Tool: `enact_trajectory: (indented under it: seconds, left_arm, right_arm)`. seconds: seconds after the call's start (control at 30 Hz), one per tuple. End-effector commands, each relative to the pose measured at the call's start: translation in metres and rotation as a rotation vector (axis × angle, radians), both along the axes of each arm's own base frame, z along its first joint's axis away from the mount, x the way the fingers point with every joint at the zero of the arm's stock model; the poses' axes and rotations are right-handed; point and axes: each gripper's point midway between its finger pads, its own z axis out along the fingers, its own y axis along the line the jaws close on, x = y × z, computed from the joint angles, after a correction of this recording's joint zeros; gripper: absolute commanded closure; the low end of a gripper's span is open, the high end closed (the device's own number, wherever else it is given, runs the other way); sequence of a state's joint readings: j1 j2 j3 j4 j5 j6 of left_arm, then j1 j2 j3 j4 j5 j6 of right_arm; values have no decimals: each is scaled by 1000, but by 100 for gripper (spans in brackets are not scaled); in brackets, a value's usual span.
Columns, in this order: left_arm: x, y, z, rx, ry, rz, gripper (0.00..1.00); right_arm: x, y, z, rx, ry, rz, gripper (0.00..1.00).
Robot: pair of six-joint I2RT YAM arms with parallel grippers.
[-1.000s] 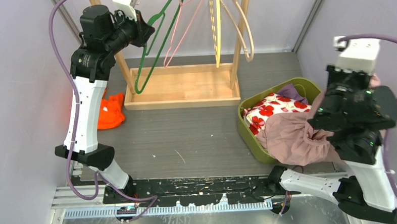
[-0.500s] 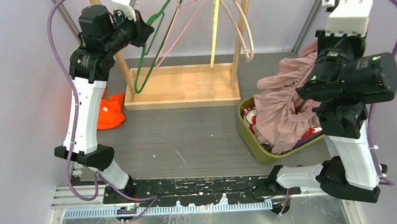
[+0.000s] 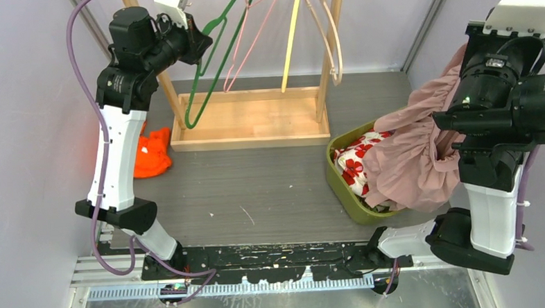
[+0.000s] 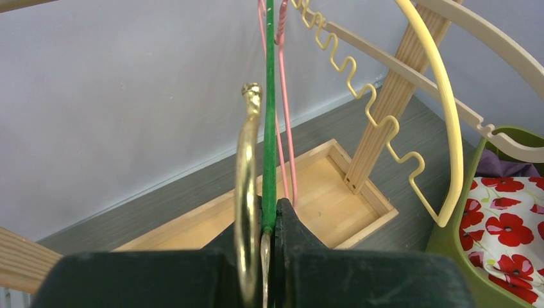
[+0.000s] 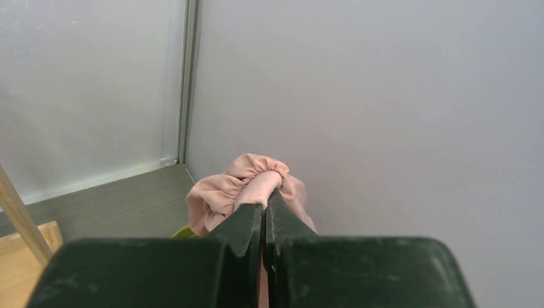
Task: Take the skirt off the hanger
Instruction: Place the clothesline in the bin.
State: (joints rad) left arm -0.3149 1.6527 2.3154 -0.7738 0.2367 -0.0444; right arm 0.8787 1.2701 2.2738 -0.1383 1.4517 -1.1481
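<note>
My right gripper (image 5: 264, 199) is shut on the elastic waistband of the dusty-pink skirt (image 5: 247, 186). In the top view the skirt (image 3: 412, 158) hangs from that raised gripper (image 3: 461, 83) and drapes down over the green bin (image 3: 340, 182) at the right. My left gripper (image 4: 269, 215) is shut on the green hanger (image 4: 269, 128) near its brass hook (image 4: 247, 160). In the top view the left gripper (image 3: 198, 36) holds the green hanger (image 3: 201, 88) up at the wooden rack; no garment hangs on it.
The wooden rack (image 3: 251, 120) with tray base stands at the back, holding pink (image 3: 247, 44), yellow (image 3: 289, 39) and cream hangers (image 3: 330, 37). The bin holds a red-flowered white cloth (image 3: 353, 164). An orange garment (image 3: 152, 152) lies left of the rack. Walls close in on both sides.
My right arm has lifted higher and to the right, raising the pink skirt out of the bin so it hangs. The left arm holds still; the rack's hangers sway slightly.
</note>
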Motion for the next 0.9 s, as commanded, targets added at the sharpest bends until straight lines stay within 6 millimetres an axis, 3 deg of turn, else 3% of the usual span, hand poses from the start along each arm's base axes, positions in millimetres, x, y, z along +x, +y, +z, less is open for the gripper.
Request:
enact_trajectory:
  seconds: [0.0, 0.13, 0.23, 0.3, 0.4, 0.5, 0.7, 0.87]
  left_arm:
    - [-2, -4, 29, -37, -98, -26, 100]
    - [-3, -5, 29, -33, -99, -33, 100]
    - [-3, -5, 28, -28, -97, -36, 100]
    - [-3, -6, 25, -26, -91, -43, 100]
    - [-4, -8, 18, -20, -76, -53, 100]
    - [-7, -7, 17, -19, -75, -53, 100]
    - [-9, -6, 17, -19, -72, -51, 100]
    - [-9, -7, 13, -27, -58, -56, 100]
  right_arm:
    - [18, 20, 16, -57, -31, 52, 99]
    - [30, 27, 12, -64, -28, 35, 99]
    - [43, 16, -4, -47, -27, -26, 99]
    - [57, 8, -26, -43, 0, -61, 99]
    - [80, -8, -78, 8, 78, -105, 99]
    - [89, -24, -115, 66, 112, -133, 99]
    - [84, -35, -127, 80, 106, -155, 95]
    - [77, -46, -167, 107, 166, -178, 94]
